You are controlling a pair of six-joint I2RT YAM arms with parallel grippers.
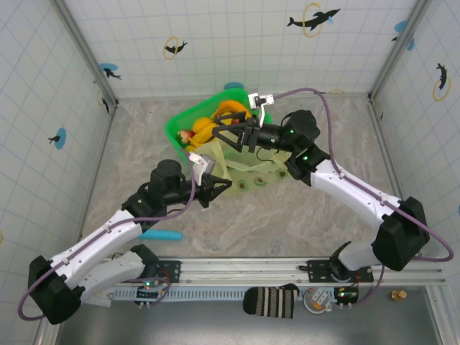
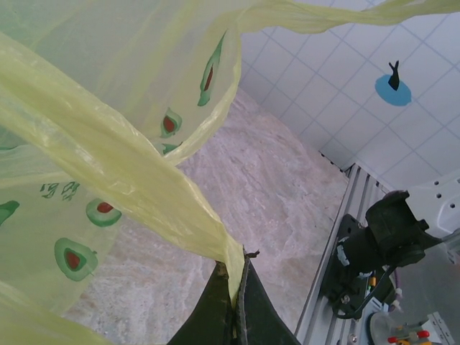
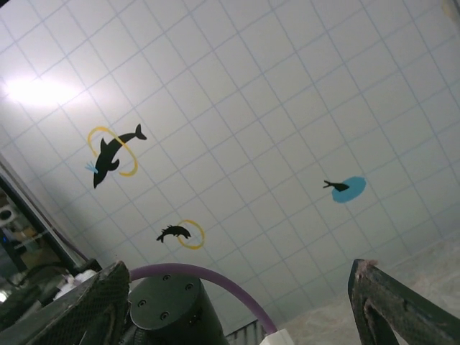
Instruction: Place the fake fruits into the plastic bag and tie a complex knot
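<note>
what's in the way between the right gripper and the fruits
Nothing visible. The open right gripper hangs well above the fake fruits in the green tray, nothing between them; the plastic bag lies nearer the arm bases.

The top camera looks down from above the near edge over the whole desk. The left wrist camera, close against the plastic bag, faces the right wall. The right wrist camera tilts up at the left wall, which the top view shares.
</note>
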